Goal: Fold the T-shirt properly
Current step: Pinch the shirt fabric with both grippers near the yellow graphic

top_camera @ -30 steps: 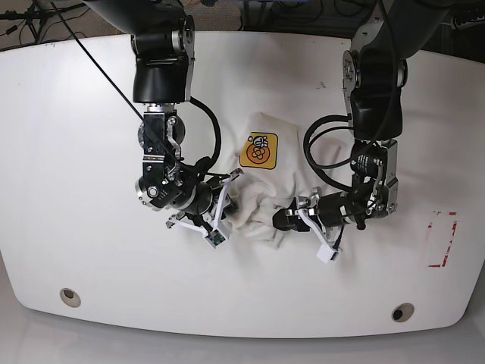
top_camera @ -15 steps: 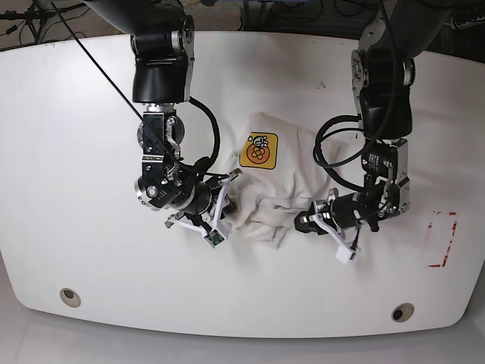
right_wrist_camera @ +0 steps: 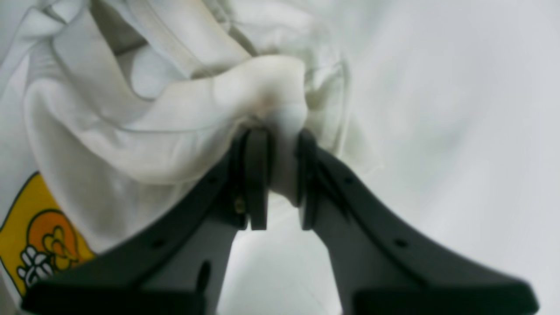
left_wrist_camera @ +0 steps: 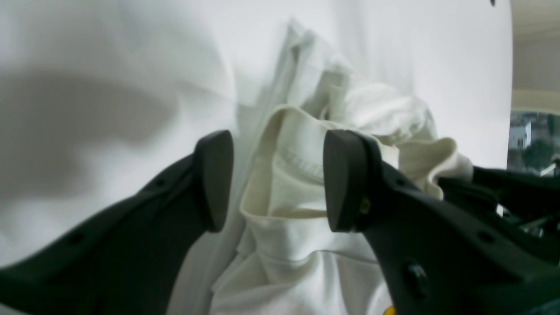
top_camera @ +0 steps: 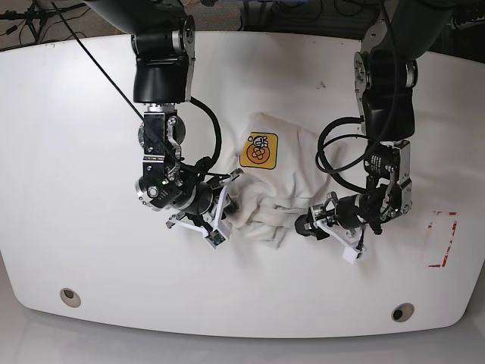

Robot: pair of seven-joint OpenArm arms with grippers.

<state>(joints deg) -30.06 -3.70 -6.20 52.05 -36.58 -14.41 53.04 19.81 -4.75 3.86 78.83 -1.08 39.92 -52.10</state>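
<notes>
No container is on the bench [top_camera: 91, 114]; the only item it carries is the T-shirt [top_camera: 284, 178], which lies bunched and heavily wrinkled at the bench's middle, between the two arms.

T-shirt: off-white cotton, not folded flat. Its yellow-orange badge [top_camera: 258, 150] faces up on the part of the cloth toward the far edge of the bench. The cloth's near edge is rumpled into ridges.

Right claw [right_wrist_camera: 273, 175]: fingers drawn close together and clamped on a thick fold of the T-shirt. In the base view this claw sits at the T-shirt's edge on the side nearer the badge.

Left claw [left_wrist_camera: 273, 179]: fingers stand apart, with a hemmed fold of the T-shirt rising between them. The fingers do not press the cloth; whether the right-hand finger touches it cannot be told. In the base view this claw is at the opposite edge of the T-shirt from the right claw.

View differences: only the base view shows the whole T-shirt, both arms and a red outline marking [top_camera: 442, 239] on the bench well apart from the T-shirt. Only the right wrist view shows the pinched fold between the fingers. Only the left wrist view shows the stitched hem and the gap at that claw.
</notes>
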